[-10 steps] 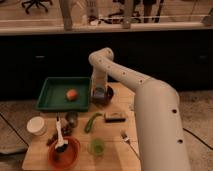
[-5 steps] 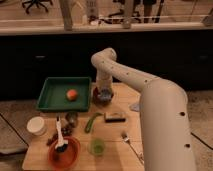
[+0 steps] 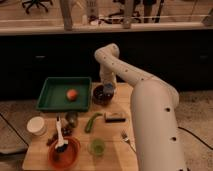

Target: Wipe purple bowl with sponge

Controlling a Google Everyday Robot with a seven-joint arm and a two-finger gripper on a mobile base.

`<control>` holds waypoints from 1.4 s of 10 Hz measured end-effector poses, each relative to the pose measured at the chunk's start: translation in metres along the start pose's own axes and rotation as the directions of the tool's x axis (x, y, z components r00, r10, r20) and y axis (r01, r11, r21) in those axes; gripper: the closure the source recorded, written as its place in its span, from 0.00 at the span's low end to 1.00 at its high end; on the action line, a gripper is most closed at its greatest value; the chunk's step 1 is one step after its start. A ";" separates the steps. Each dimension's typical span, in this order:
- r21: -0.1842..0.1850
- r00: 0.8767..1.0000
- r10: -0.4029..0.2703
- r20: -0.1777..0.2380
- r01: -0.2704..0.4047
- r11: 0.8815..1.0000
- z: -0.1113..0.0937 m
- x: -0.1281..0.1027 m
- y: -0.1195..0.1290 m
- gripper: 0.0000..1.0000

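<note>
Dark purple bowl (image 3: 101, 96) stood on the wooden table (image 3: 114, 155), at 3 o'clock from the green tray (image 3: 50, 96). The gripper (image 3: 108, 90) hung over its 2 o'clock rim, jaws closed on the light-blue sponge (image 3: 108, 88).

A wooden counter (image 3: 114, 156) is set before a dark wall (image 3: 45, 55); glazed panels (image 3: 165, 12) are seen above, speckled floor (image 3: 197, 110) at right.
</note>
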 end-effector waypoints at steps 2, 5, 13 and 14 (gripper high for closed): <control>0.035 0.999 -0.034 -0.004 0.034 0.999 0.003 -0.002 -0.025 1.00; 0.075 0.988 -0.156 0.012 0.155 0.985 0.010 -0.024 -0.058 1.00; 0.076 0.953 -0.299 0.044 0.295 0.953 0.008 -0.069 -0.026 1.00; 0.073 0.954 -0.298 0.043 0.295 0.953 0.008 -0.068 -0.024 1.00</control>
